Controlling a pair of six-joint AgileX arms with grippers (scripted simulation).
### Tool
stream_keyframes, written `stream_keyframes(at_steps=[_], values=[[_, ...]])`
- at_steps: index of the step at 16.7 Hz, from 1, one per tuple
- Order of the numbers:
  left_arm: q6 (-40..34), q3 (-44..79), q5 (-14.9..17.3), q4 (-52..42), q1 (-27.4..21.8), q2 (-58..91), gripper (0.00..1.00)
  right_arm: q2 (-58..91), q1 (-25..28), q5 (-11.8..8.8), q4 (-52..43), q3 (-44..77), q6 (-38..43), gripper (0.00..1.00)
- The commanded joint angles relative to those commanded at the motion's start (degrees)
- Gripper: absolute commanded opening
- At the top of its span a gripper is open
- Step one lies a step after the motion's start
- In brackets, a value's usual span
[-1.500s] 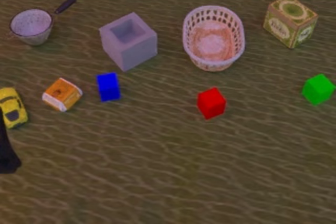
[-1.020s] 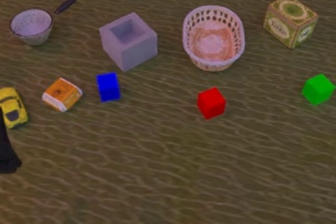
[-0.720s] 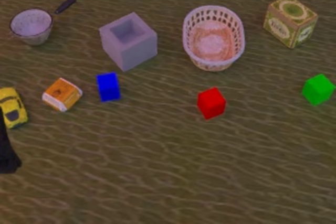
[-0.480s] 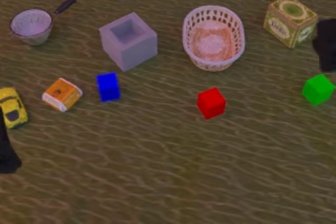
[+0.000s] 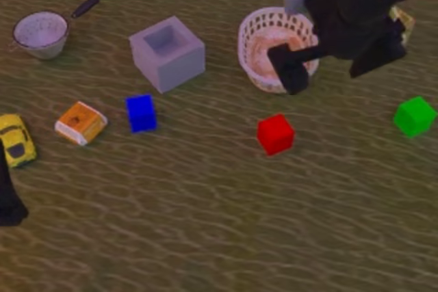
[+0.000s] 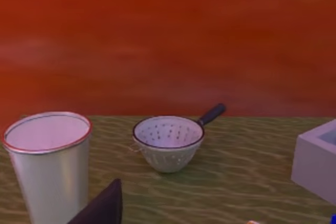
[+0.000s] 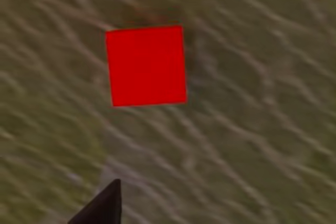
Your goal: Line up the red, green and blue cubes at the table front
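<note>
The right pincer [image 5: 335, 66], spread wide, is hovering just beyond the red cube [image 5: 276, 134], likely lining up a grasp, while the left pincer [image 5: 9, 203], its state impossible to tell, is sitting parked at the surface's [image 5: 219, 223] left edge.

Red cube [image 5: 275, 134], green cube [image 5: 414, 115], blue cube [image 5: 141, 113]; olive-brown rippled table [image 5: 205, 223] with red-brown band

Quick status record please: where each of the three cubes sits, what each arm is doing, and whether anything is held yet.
red cube: on the table, centre-right, nothing touching it
green cube: near the right edge
blue cube: left of centre, beside the orange-and-white box
right tool: in the air over the basket, its wrist camera looking down on the red cube
left arm: parked at the left edge
held: nothing visibly gripped
line-up: likely under way
</note>
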Motion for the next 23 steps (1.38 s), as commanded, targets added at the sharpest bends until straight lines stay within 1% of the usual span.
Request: stream_keyframes(at_steps=[4,8,15,17,21,23], values=[[0.0,0.0,0.0,0.0,0.0,0.0,1.0,14.7,3.5,0.1,-8.2,15.2,0.6,1.0],[0.0,0.0,0.0,0.0,0.0,0.0,1.0,21.5,5.2,0.2,-11.7,22.2,0.9,1.0],[0.0,0.0,0.0,0.0,0.0,0.0,1.0,21.9,5.1,0.2,-10.7,21.4,0.8,1.0],[0.0,0.0,0.0,0.0,0.0,0.0,1.0,22.6,5.1,0.2,-7.5,18.8,0.8,1.0],[0.0,0.0,0.0,0.0,0.0,0.0,1.0,24.7,5.3,0.2,2.0,12.0,0.9,1.0],[0.0,0.0,0.0,0.0,0.0,0.0,1.0,25.5,5.3,0.2,5.0,9.6,1.0,1.0]])
